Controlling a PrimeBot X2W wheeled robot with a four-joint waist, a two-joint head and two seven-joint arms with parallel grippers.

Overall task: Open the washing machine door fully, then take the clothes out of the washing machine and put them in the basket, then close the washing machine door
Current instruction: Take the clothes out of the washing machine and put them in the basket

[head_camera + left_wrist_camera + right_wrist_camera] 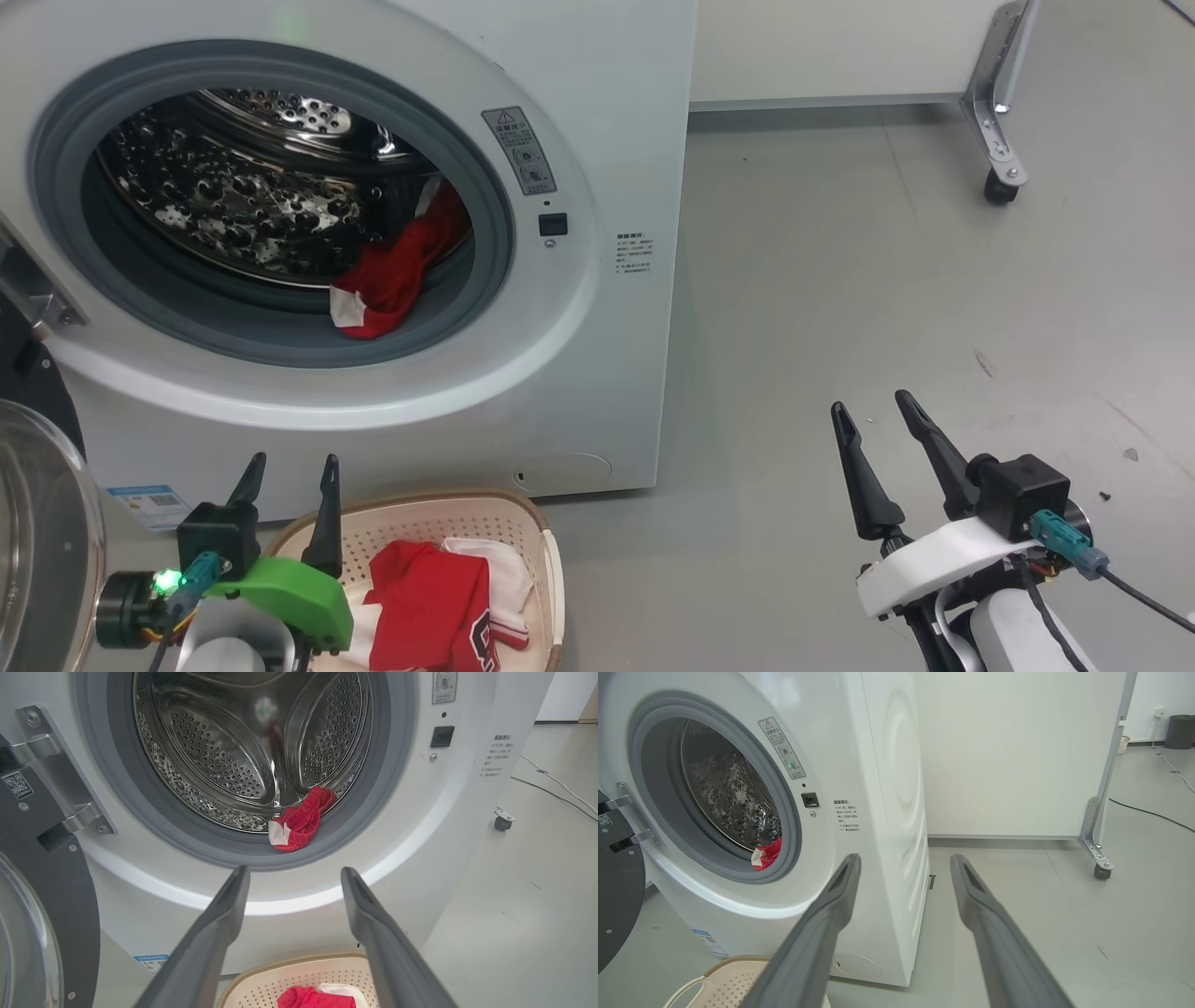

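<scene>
The white washing machine stands with its black glass door swung open at the far left. One red garment with white trim lies at the lower right of the steel drum, against the grey gasket. More red and white clothes lie in the cream basket on the floor before the machine. My left gripper hovers open and empty over the basket's far left corner. My right gripper is open and empty over bare floor, right of the machine.
A white partition on a metal caster leg stands at the back right. Cables run over the grey floor beyond it. A dark bin sits far back. Open floor stretches to the right of the machine.
</scene>
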